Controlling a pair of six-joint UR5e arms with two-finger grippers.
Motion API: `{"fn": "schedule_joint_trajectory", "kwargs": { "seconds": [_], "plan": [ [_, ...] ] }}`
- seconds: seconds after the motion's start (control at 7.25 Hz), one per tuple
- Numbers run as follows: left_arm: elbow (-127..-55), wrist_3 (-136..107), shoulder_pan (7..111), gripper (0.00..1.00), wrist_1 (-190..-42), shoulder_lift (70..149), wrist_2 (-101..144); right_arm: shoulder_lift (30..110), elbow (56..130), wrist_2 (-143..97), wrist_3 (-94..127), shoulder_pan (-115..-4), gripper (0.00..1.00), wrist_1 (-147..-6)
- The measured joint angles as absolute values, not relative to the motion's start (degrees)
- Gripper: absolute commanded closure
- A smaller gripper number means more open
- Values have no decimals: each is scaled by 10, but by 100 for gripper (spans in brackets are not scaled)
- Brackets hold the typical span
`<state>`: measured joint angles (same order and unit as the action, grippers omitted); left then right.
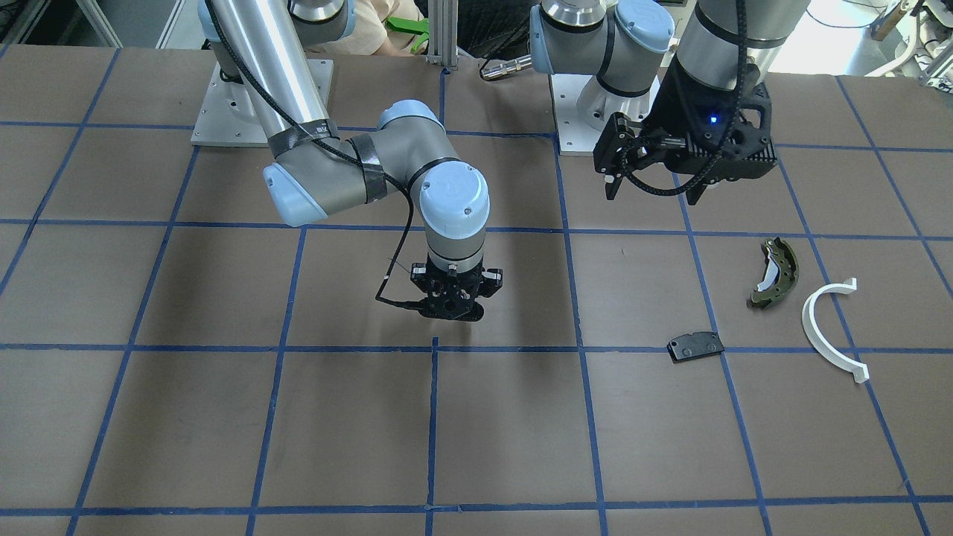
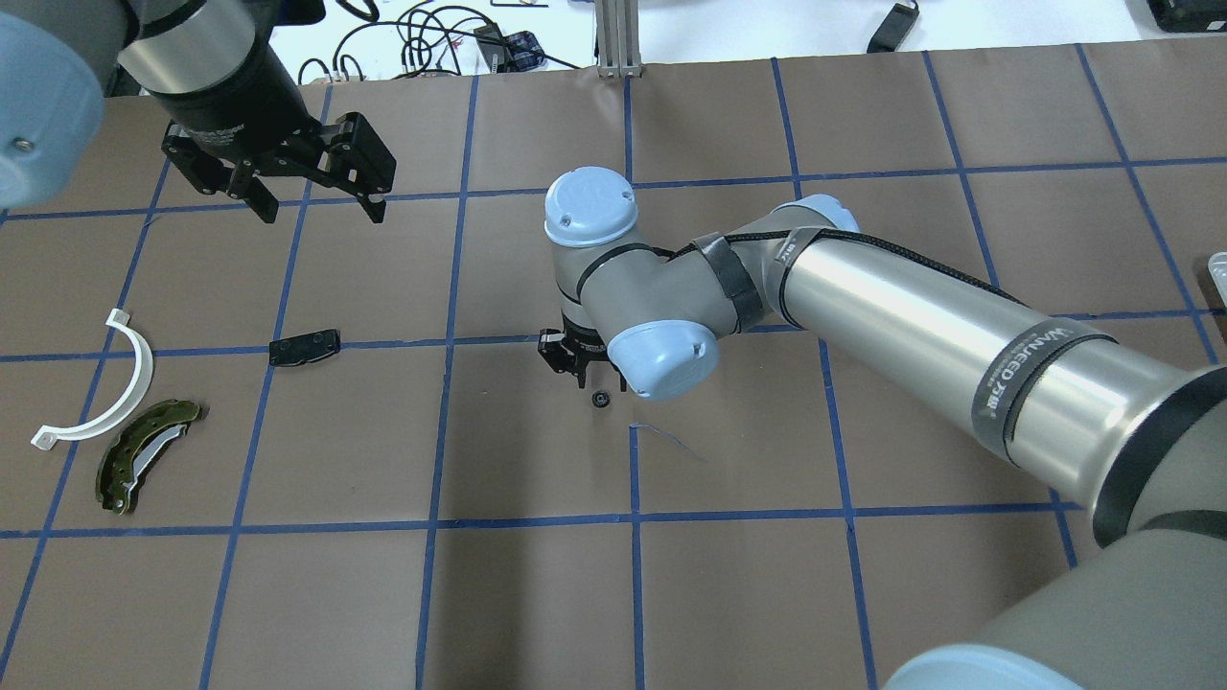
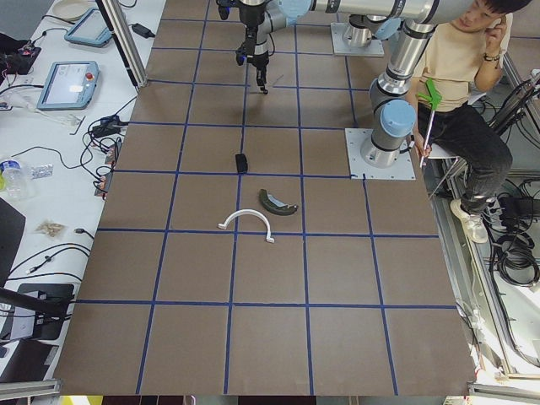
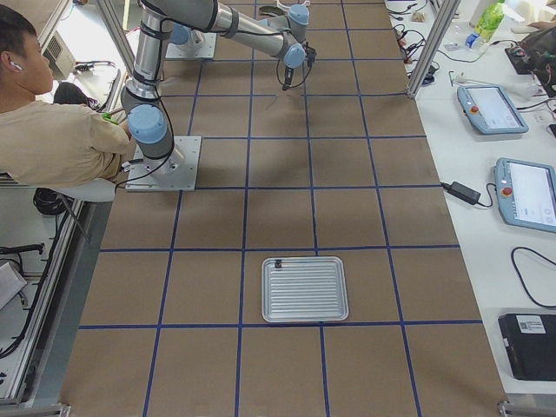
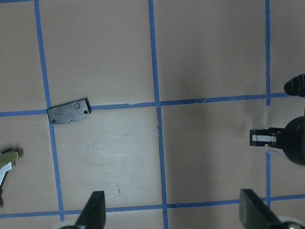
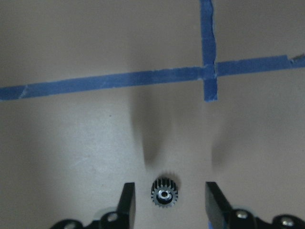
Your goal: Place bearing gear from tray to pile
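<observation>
Between the right gripper's (image 6: 168, 191) fingers (image 6: 127, 200) the gear (image 6: 164, 192) lies flat on the table (image 2: 537, 594), teeth outward and bore up. There is a clear gap on each side of it, so neither finger touches it. It sits a little nearer one finger than the other. The jaws stand released, spread much wider than the gear, and hold nothing. The fingers point straight down with their tips close over the brown surface, and their shadows fall ahead toward a cross of blue tape.

In the overhead view the gear shows just beside the gripper, near the table's middle and by the end of a tape line.

The pile is well apart from it, toward the robot's left: the pad (image 2: 305, 347) nearest, then the half-ring (image 2: 134, 383) and the brake shoe (image 2: 144, 455) just beside each other.

The left gripper (image 2: 319, 213) hangs above the table on the far side of the pad, jaws wide apart and bare.

The tray (image 4: 305, 260) lies toward the table's right end, far from both grippers, with a small dark part at one corner, too small to tell.
</observation>
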<state>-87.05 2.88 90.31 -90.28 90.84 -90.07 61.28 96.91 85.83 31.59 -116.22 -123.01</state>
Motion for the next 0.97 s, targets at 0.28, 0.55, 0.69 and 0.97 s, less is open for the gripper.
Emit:
{"fn": "schedule_joint_trajectory", "kwargs": {
  "seconds": [0.28, 0.55, 0.69, 0.97],
  "plan": [
    [-887, 11, 916, 0, -901, 914, -898, 633, 964, 862, 301, -1137, 0, -1238],
    [-938, -46, 967, 0, -857, 921, -897, 682, 964, 860, 222, -1061, 0, -1189],
    [-979, -86, 999, 0, -789, 932, -896, 703, 964, 860, 166, -1013, 0, -1159],
    [-1063, -171, 1056, 0, -627, 974, -896, 740, 965, 861, 45, -932, 0, -1103]
  ]
}}
